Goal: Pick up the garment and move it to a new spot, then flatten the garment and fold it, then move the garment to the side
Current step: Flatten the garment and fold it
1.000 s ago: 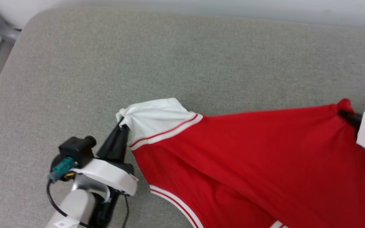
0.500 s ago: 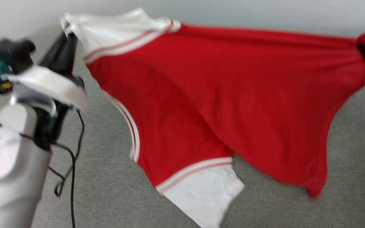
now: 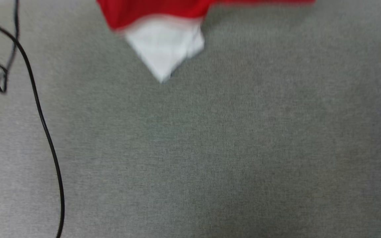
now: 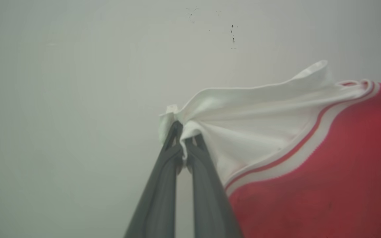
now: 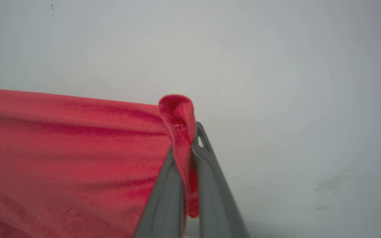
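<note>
- Head view: the garment (image 3: 164,46) hung blurred at the top edge, with the grey surface (image 3: 210,148) beneath; it looked limp, thin and light.
- Left wrist view: the left gripper (image 4: 182,137) pinched its white sleeve corner.
- Right wrist view: the right gripper (image 5: 185,142) clamped a red corner; the corners seemed the soundest holds.

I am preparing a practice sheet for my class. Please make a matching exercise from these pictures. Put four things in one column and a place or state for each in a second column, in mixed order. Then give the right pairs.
Things
1. left gripper
2. right gripper
3. black cable
4. white sleeve

Places or states
A. runs down the left side of the head view
B. shut on a red fold of the garment
C. tip pointing down, above the grey surface
D. shut on white cloth

Pairs: 1-D, 2-B, 3-A, 4-C
</note>
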`<state>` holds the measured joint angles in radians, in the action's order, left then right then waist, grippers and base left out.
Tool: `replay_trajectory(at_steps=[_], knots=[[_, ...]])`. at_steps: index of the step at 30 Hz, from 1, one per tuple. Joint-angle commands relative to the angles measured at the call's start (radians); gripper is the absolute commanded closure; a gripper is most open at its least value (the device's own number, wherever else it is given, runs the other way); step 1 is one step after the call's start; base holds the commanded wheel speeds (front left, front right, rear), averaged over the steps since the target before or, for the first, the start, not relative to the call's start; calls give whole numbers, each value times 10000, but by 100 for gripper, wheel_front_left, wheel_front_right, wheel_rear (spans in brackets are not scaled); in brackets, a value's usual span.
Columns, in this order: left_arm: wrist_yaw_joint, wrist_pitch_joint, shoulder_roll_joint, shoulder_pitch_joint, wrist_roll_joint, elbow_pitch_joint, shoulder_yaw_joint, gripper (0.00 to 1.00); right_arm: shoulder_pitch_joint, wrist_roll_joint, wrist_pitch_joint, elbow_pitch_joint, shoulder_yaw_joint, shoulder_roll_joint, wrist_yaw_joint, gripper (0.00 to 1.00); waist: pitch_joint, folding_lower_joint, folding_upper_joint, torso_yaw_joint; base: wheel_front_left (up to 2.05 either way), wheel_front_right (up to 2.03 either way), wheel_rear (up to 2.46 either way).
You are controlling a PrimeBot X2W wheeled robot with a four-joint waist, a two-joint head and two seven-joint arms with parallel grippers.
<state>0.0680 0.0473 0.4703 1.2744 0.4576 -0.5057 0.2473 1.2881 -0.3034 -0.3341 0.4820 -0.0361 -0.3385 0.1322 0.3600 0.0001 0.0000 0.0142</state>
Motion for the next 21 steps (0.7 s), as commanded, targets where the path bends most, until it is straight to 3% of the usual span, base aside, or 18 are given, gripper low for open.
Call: replay_trajectory(at_steps=[1,12,21], knots=[[-34,13,238,409,-122,-164,-51,100,375,172,150,130,-88,-31,-28,100,552,-1,0,-90,0,0,0],[223,385,181,2645,-350,-1644,214,100,2651,582,1168,1421,373,440,-27,100,2498,-1,0,-68,0,0,0],[455,939,-232,1988,217,-2926,339,100,2412,88,1681,2604,1084,337,-25,100,2988,-1,0,-18,0,0,0]])
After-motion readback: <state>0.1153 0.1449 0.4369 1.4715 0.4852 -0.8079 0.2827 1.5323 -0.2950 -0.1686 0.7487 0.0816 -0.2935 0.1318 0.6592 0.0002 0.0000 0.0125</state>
